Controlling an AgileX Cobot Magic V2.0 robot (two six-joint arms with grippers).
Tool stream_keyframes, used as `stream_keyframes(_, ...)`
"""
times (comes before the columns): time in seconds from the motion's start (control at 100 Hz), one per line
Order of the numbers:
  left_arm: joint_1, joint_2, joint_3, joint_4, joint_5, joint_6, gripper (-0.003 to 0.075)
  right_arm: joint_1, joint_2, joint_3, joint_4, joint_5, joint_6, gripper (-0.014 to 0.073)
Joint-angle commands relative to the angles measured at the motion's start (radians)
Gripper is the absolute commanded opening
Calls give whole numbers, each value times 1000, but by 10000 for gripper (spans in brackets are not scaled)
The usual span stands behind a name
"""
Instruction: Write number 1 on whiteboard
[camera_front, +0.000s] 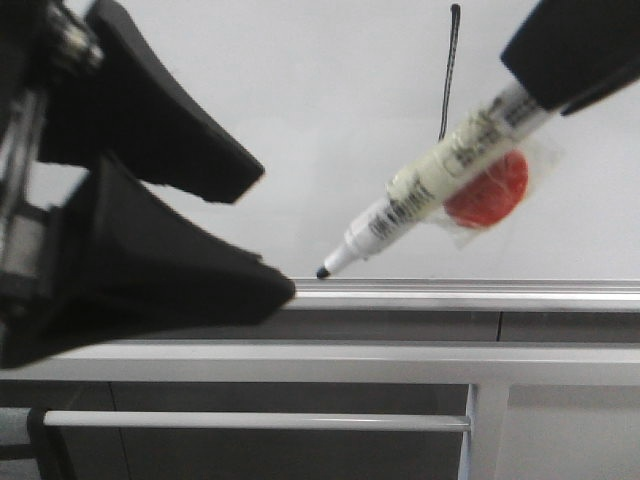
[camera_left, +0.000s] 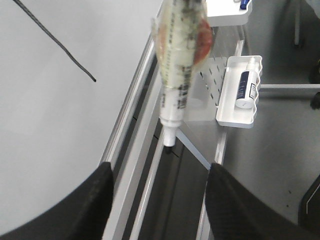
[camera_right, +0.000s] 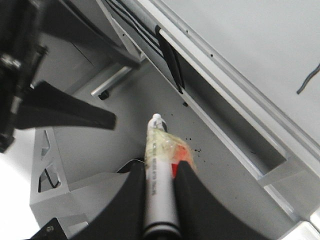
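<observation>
1. Judging from the finished stroke, the writing step was taken to be done: the number 1 (camera_front: 447, 75) was already drawn on the whiteboard (camera_front: 300, 100), and the marker (camera_front: 430, 190) was held clear of the writing surface, its tip just above the board's lower frame edge (camera_front: 460, 293).
2. The right gripper (camera_right: 160, 200) was seen pressed onto the marker barrel, pinching it between both fingers, with the tip pointed away from the wrist.
3. The left gripper (camera_left: 157, 195) was seen spread wide and carrying nothing, set near the lower frame edge, beside the marker tip.
4. The next move was judged to call for a withdrawal of the marker from the board without the tip being dragged across the frame or the white surface, so that no stray line would be added.
5. The number 1 was a thin black stroke, near-vertical and slightly wavy, standing well above the lower frame edge.
6. The whiteboard was plain, white and glossy; its frame edge was silver, ribbed aluminium.
7. The marker was a slim white cylinder with printed lettering and a small dark nib; an orange-red disc (camera_front: 487, 190) was wrapped against it under clear film.
8. The gripper fingers were matt black, broad and tapered.
</observation>
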Motion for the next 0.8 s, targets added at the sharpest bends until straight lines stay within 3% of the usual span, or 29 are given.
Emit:
stream_keyframes(0.0,2,4,-38,10,-58,0,366,-2,-5,-47,45,-45,-3,-63)
stream_keyframes(0.79,2,2,-80,6,-66,-13,366,78,18,-60,58,-124,-3,-63)
